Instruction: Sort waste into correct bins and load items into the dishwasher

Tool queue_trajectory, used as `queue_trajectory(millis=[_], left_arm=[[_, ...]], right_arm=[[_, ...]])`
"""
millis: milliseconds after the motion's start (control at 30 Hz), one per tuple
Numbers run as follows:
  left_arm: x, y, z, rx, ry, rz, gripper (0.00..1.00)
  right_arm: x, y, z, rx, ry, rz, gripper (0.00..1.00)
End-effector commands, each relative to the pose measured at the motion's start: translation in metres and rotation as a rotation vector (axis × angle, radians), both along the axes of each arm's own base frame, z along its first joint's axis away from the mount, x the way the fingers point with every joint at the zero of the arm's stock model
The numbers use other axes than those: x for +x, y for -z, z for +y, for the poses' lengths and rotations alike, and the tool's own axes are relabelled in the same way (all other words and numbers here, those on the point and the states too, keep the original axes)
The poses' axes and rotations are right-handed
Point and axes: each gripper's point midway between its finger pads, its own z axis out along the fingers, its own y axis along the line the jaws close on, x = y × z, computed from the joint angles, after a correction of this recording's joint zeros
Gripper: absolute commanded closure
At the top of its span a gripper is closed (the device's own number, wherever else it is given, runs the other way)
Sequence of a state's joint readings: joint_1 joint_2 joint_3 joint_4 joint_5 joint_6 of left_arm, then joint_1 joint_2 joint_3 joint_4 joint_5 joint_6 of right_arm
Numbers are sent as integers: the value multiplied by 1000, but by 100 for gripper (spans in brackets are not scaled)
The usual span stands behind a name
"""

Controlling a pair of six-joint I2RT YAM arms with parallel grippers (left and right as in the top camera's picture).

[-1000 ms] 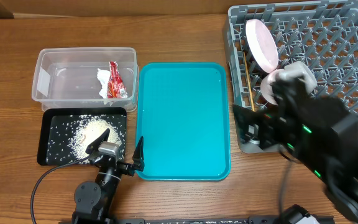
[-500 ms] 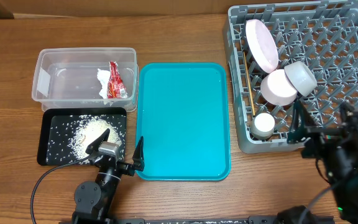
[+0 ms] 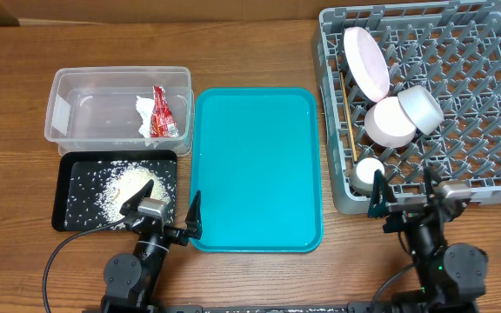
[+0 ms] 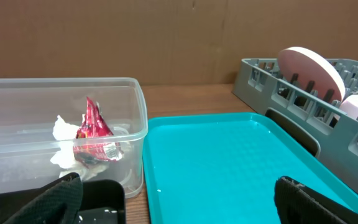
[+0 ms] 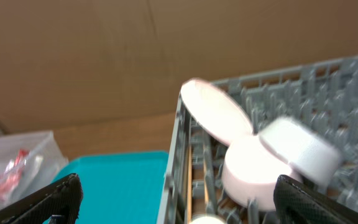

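Near left of the brown wooden table (image 3: 259,43): left gripper (image 3: 173,189), spread wide and holding nothing, poised by the near right corner of the shallow black rectangular tray (image 3: 68,209). Confirmed from the left wrist: black fingers (image 4: 61,199) far apart at the lower corners, nothing between.

In that black tray: loose white rice grains (image 3: 124,187), heaped toward the right, with scatter around the heap.

Just behind it: clear plastic rectangular tub (image 3: 59,91), with the crumpled red-and-white plastic wrapper (image 3: 159,111) lying at its right end.

Centre: large teal serving tray (image 3: 255,169), just beside both bins.

Far right: large square grey plastic dish rack (image 3: 477,78). Along its left side, from back to front:
- round white plate with pinkish underside (image 3: 365,61), tilted on edge
- two thin wooden chopsticks (image 3: 347,117), lying by the left wall
- two small pale pink-white bowls (image 3: 390,123), tipped over and touching each other
- small white cup (image 3: 370,171), in the near left corner

Just in front of that corner: right gripper (image 3: 402,196), likewise wide open, gripping nothing.
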State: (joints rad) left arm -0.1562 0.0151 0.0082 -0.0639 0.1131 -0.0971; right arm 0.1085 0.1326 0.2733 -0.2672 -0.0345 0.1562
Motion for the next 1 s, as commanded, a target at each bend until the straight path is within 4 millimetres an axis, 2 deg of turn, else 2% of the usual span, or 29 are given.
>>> queue_trajectory(millis=[0,300,367,967], left_arm=[[0,0,0,3,4,-6,0],[0,0,0,3,4,-6,0],[0,0,0,3,4,-5,0],[0,0,0,3,4,-6,0]], right_arm=[[-4,15,9,8,-59,-34,0],[7,40,7,12,-48,-113,0],[8,48,4,10,-30,-75,0],[8,52,4,8,-28,-57,0]])
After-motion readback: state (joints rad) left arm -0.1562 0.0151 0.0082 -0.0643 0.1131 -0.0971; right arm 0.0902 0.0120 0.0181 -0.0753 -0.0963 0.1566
